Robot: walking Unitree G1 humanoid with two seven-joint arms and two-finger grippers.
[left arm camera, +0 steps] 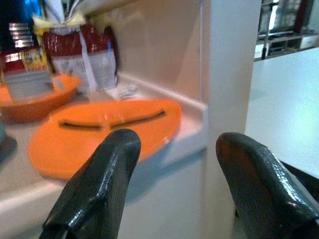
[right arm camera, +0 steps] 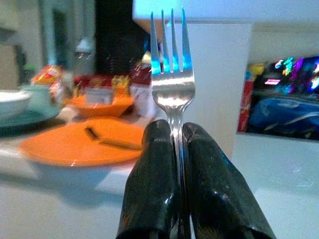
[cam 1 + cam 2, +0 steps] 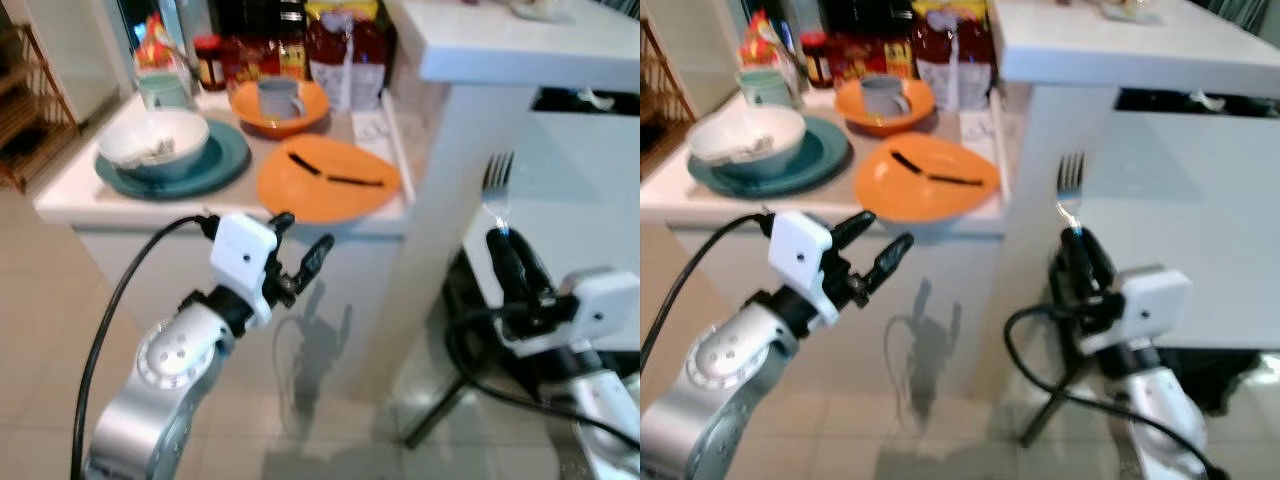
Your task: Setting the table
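1. While the left gripper (image 3: pixel 302 238) is kept spread and unloaded below the counter's (image 3: pixel 60 200) front edge, a fork (image 3: pixel 497 185) is pinched upright by the right gripper (image 3: pixel 505 243).
2. An orange plate (image 3: pixel 330 178) is placed at the counter's front right corner.

You see the left tool (image 1: pixel 174 164) with its 2 black fingers (image 1: pixel 99 189) spread apart, held just short of the white surface (image 1: pixel 30 199). Beyond them lies an orange plate (image 1: pixel 104 134) with 2 dark strips on it. Behind it sit an orange bowl (image 1: pixel 35 102) holding a grey cup (image 1: pixel 27 84) and a red-and-white bag (image 1: pixel 79 59).
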